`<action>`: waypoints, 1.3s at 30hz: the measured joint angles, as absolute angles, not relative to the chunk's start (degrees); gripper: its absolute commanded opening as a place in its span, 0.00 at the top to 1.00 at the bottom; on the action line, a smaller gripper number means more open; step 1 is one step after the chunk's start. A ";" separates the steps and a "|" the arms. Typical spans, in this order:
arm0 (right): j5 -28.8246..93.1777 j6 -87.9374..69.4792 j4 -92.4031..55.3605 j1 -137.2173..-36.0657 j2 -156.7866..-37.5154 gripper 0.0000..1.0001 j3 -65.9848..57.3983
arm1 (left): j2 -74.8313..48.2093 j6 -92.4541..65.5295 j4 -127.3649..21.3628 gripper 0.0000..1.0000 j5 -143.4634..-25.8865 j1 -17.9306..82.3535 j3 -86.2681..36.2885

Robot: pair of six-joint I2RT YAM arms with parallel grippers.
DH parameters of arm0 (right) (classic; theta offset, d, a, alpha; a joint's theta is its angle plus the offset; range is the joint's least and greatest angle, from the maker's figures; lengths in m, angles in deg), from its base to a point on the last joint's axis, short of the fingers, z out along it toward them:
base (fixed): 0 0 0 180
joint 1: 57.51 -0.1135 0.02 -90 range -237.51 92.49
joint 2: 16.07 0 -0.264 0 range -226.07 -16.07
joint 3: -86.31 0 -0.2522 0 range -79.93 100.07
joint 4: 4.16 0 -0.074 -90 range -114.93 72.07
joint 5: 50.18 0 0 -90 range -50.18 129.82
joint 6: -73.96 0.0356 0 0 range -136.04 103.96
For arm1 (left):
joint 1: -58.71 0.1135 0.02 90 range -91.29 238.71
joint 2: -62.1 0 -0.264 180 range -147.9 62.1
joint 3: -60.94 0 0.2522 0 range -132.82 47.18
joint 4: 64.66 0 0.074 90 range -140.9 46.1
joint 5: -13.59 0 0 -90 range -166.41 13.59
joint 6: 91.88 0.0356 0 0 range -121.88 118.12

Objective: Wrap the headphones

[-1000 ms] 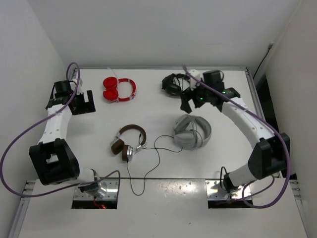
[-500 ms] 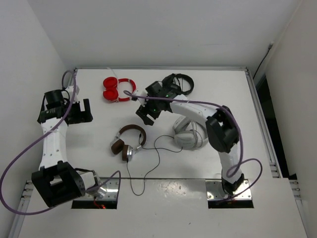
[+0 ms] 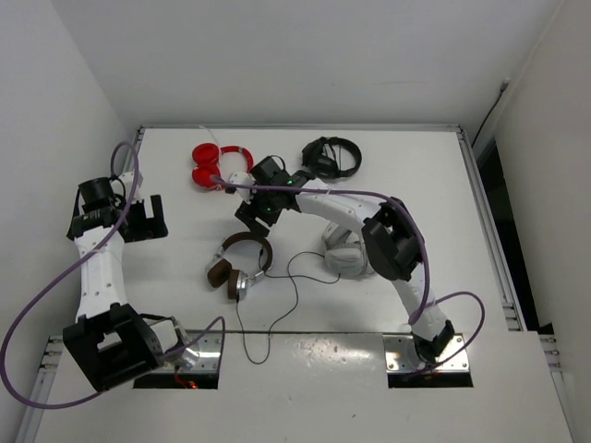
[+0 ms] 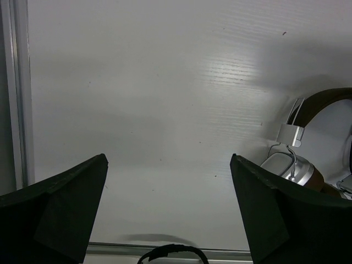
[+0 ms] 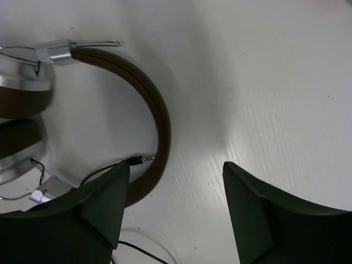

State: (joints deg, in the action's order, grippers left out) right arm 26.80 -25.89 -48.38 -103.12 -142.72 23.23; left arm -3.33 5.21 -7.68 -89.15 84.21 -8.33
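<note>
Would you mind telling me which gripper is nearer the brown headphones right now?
Right. The right gripper hovers open right at the headband of the brown headphones; the left gripper is open, well off to their left.

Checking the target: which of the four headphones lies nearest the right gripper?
The brown-banded headphones, just under the right gripper; red pair, black pair and grey pair lie farther.

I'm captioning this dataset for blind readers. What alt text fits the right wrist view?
Brown-banded headphones with silver ear cups lie on a white table, their black cable's plug resting by the headband; the two dark jaws stand open in the foreground.
</note>
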 measured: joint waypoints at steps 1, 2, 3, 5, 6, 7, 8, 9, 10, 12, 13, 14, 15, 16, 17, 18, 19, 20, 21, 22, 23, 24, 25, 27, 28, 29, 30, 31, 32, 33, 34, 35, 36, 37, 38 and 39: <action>26.74 -25.85 -48.36 -103.49 -142.81 0.34 23.55 | -3.36 5.21 -7.72 0.00 -89.08 84.21 -8.26; 26.69 -25.82 -48.32 -103.86 -143.09 0.34 23.82 | -3.36 5.21 -7.74 0.00 -89.08 84.21 -8.20; 26.69 -25.78 -48.30 -104.15 -143.46 0.35 24.04 | -3.36 5.21 -7.83 0.00 -89.08 84.21 -8.06; 26.76 -25.61 -48.32 -104.50 -144.56 0.37 24.12 | -3.38 5.19 -8.11 0.00 -89.12 84.21 -7.80; 26.78 -25.47 -48.43 -104.56 -145.17 0.37 24.14 | -3.44 5.19 -8.16 0.00 -89.17 84.21 -7.67; 27.06 -25.32 -48.54 -104.65 -145.85 0.37 24.14 | -3.57 5.19 -8.31 0.00 -89.17 84.21 -7.50; 27.39 -25.15 -48.54 -104.67 -146.50 0.37 24.14 | -3.77 5.19 -8.44 0.00 -89.19 84.21 -7.36; 27.79 -24.84 -48.45 -104.71 -147.27 0.35 24.12 | -4.01 5.17 -8.51 0.00 -89.19 84.21 -7.21; 28.16 -24.60 -48.49 -104.87 -147.99 0.34 24.14 | -4.27 5.19 -8.64 0.00 -89.21 84.21 -7.06; 29.38 -23.90 -48.47 -104.98 -149.12 0.30 24.12 | -4.62 5.17 -8.79 0.00 -89.19 84.21 -6.84; 29.82 -23.49 -48.47 -104.98 -149.52 0.28 24.12 | -4.73 5.17 -8.86 0.00 -89.21 84.21 -6.84; 30.34 -23.22 -48.43 -105.00 -149.71 0.25 24.12 | -4.89 5.17 -8.99 0.00 -89.23 84.21 -6.84; 30.67 -22.85 -48.36 -105.02 -149.78 0.22 24.12 | -5.08 5.19 -9.14 0.00 -89.21 84.21 -6.84; 30.89 -22.61 -48.25 -105.02 -149.78 0.20 24.12 | -5.48 5.19 -9.29 0.00 -89.19 84.21 -6.84; 30.98 -22.31 -47.82 -105.02 -149.78 0.19 24.12 | -5.93 5.17 -9.42 0.00 -89.17 84.21 -6.86; 31.24 -22.00 -47.36 -105.02 -149.78 0.13 24.12 | -6.52 5.17 -9.49 0.00 -89.10 84.23 -6.86; 31.76 -21.76 -47.03 -105.04 -149.78 0.07 24.10 | -7.18 5.08 -9.58 0.00 -88.93 84.21 -6.93; 32.22 -21.39 -46.70 -105.06 -149.78 0.02 24.04 | -7.90 4.84 -9.64 0.00 -88.60 84.23 -7.08; 32.75 -21.13 -46.26 -105.06 -149.78 0.00 23.93 | -8.45 4.42 -9.66 0.00 -88.31 84.23 -7.32; 33.47 -21.02 -45.74 -105.09 -149.78 0.00 23.69 | -9.45 4.12 -9.84 0.00 -88.12 84.23 -7.89; 34.19 -20.84 -44.93 -105.15 -149.78 0.00 23.23 | -10.13 3.66 -9.88 0.00 -87.83 84.23 -8.39; 34.80 -20.73 -44.47 -105.24 -149.78 0.00 22.79 | -10.66 3.33 -10.12 0.00 -87.51 84.23 -8.83; 35.30 -20.71 -44.21 -105.33 -149.78 0.00 22.35 | -10.96 3.05 -10.39 0.00 -87.31 84.23 -9.14; 35.63 -20.69 -44.01 -105.57 -149.78 0.03 21.98 | -11.09 2.43 -10.89 0.00 -87.18 84.23 -9.35; 35.81 -20.99 -43.95 -105.72 -149.76 0.07 21.98 | -11.09 2.30 -10.98 0.00 -87.29 84.23 -9.42; 35.87 -21.23 -43.90 -105.96 -149.76 0.07 21.98 | -11.09 2.17 -11.08 0.00 -87.62 84.25 -9.44; 36.07 -21.50 -43.86 -106.24 -149.76 0.07 21.98 | -11.09 2.17 -11.19 0.00 -88.12 84.27 -9.46; 36.42 -21.76 -43.73 -106.57 -149.76 0.14 21.98 | -11.09 2.22 -11.28 0.00 -88.69 84.27 -9.46; 36.66 -22.11 -43.62 -106.92 -149.74 0.17 21.98 | -11.09 2.32 -11.37 0.00 -89.19 84.27 -9.46; 36.99 -22.20 -43.62 -107.36 -149.74 0.21 21.98 | -11.09 2.39 -11.46 0.00 -89.78 84.27 -9.46; 37.47 -22.33 -43.66 -107.86 -149.67 0.28 21.98 | -11.09 2.41 -11.54 0.00 -90.33 84.27 -9.46; 37.84 -22.52 -43.73 -108.34 -149.67 0.33 21.98 | -11.09 2.43 -11.65 0.00 -90.72 84.27 -9.46; 37.99 -22.66 -43.79 -108.82 -149.65 0.37 21.98 | -11.09 2.43 -11.74 0.00 -91.07 84.27 -9.46; 38.06 -22.81 -43.92 -109.17 -149.65 0.40 21.98 | -11.09 2.46 -11.81 0.00 -91.33 84.27 -9.46; 38.04 -23.01 -44.06 -109.44 -149.65 0.46 21.98 | -11.16 2.61 -11.87 0.00 -91.46 84.27 -9.46; 37.84 -23.27 -44.21 -109.65 -149.65 0.50 22.00 | -11.33 2.65 -11.94 0.00 -91.46 84.27 -9.46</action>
State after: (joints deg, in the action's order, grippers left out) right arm 37.84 -23.27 -44.21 -109.65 -149.65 22.00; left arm -11.33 2.65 -11.94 -91.46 84.27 -9.46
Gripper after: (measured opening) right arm 0.568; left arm 0.995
